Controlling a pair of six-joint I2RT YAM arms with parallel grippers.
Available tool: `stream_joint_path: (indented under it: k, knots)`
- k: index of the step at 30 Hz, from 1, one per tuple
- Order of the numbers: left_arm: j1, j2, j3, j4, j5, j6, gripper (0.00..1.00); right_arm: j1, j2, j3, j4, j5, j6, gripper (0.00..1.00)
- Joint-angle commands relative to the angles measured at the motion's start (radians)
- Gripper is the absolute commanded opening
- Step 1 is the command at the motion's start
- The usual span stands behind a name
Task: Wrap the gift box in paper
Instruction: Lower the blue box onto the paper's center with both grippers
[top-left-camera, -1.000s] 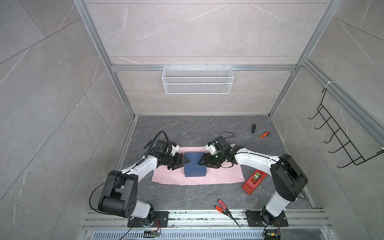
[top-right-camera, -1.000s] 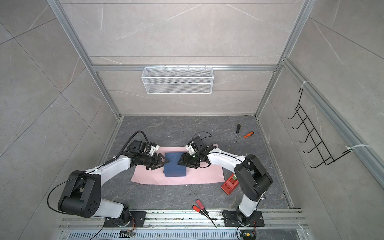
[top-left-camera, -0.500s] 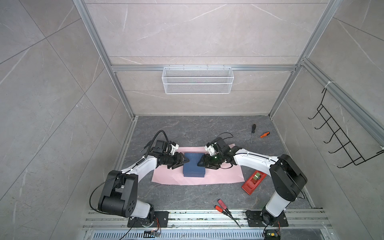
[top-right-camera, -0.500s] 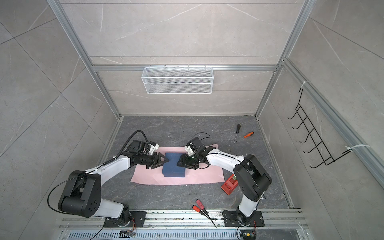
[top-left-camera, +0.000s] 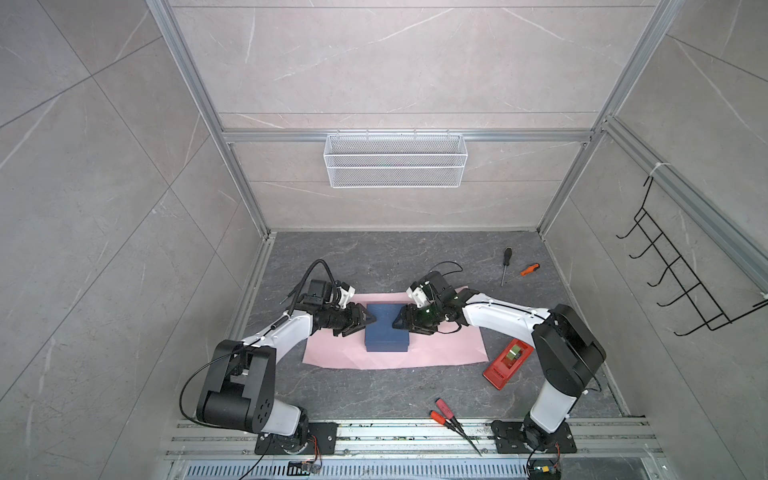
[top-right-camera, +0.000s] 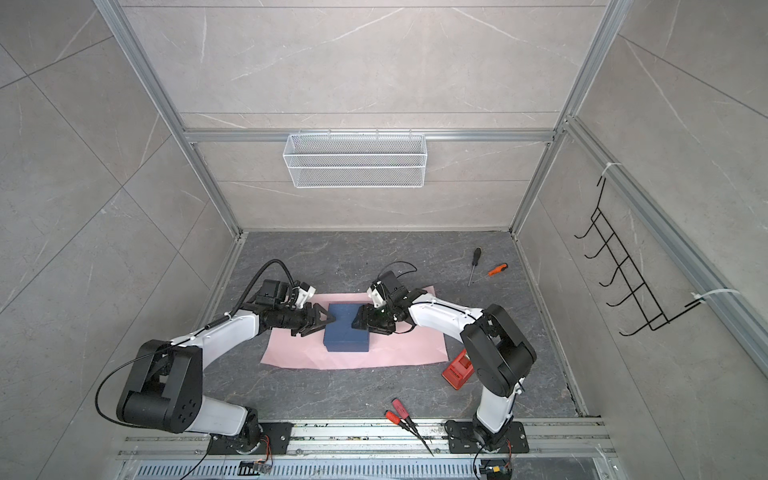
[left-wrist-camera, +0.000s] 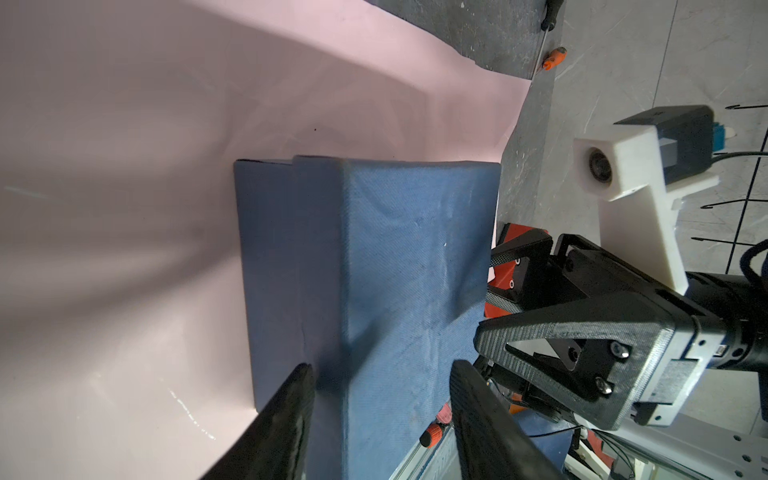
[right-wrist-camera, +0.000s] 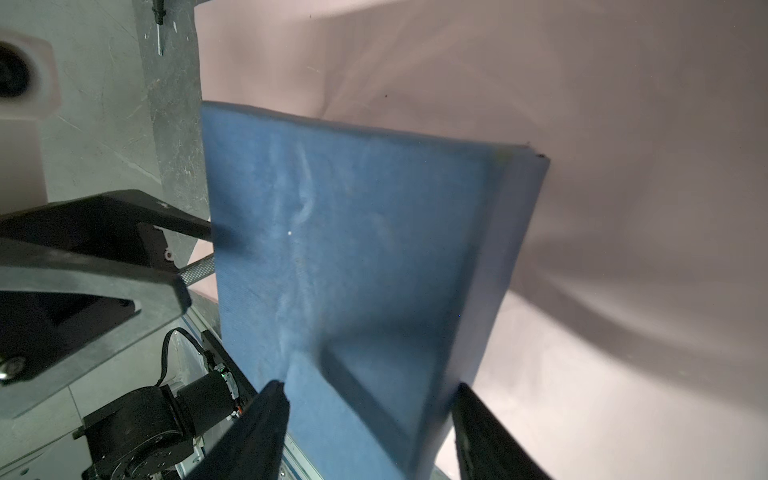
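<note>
Gift box (top-left-camera: 387, 338) is found flat on the paper (top-left-camera: 440, 351), between the two sets of jaws. Compared with a second ago, it is shifted slightly toward the left jaws, while the paper is not seen to be displaced.

Nearest the rail, well in front of the right jaws, the red-handled pliers (top-left-camera: 446, 411) and the red tape dispenser (top-left-camera: 508, 363) are left untouched on the worktop (top-left-camera: 374, 395). The near strip of paper, in front of both sets of jaws, is still spread flat, with no flap raised.

At the box, the left jaws are held apart astride the upper edge on their side. One finger (left-wrist-camera: 291, 415) is set low against the side wall and the other is set over the lid. The right jaws are placed likewise on the opposite edge, with one finger (right-wrist-camera: 257, 428) over the lid. Nothing is seen clamped by either pair.

Beyond the jaws, the far strip of paper lies flat, and two screwdrivers (top-left-camera: 506, 266) are seen well apart from it.

The box is judged to be under adjustment between the two arms, so placement is being finished and folding is not yet begun.
</note>
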Motion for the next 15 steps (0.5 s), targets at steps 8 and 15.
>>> stream_joint_path:
  k: [8,15]
  knots:
    - [0.005,-0.003,0.023,0.028,0.025,-0.005,0.55,0.001,0.036,0.062,-0.032,0.003,-0.032,0.65]
    - [0.017,-0.009,0.015,0.036,0.019,-0.007,0.55,0.001,0.046,0.079,-0.035,-0.002,-0.035,0.65]
